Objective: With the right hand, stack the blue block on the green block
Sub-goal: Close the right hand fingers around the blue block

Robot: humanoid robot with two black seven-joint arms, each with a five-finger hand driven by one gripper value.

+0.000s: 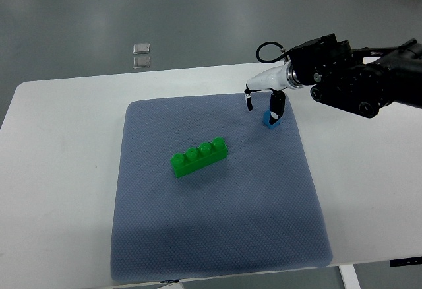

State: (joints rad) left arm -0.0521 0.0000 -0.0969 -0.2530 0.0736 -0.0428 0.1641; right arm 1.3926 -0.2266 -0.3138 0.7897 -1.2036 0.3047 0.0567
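A steep overhead view shows a white table (59, 170) with rounded corners, its far edge running across the upper part of the picture and grey floor beyond it. On that floor, just past the table's far edge, lie two small pale square tiles (141, 54), one behind the other.

A blue-grey textured mat (217, 236) covers the middle of the table. Its left edge stands well in from the table's left side, leaving a broad band of bare white surface there. Its near edge runs close to the table's front edge.

Left of the mat's centre lies the green block (200, 156), a long brick with four studs on top, set at a slant so that its right end points toward the far side. Open mat surrounds it on every side, with the largest free stretch toward the near edge.

Further right, near the mat's far right corner, sits the blue block (271, 120), small and partly hidden. The right hand (266, 102) reaches down over it from a black arm that enters from the picture's right edge. One dark finger (278, 104) touches the blue block; another hangs apart to its left. The hand does not grip the block yet.

Bare white table lies right of the mat.
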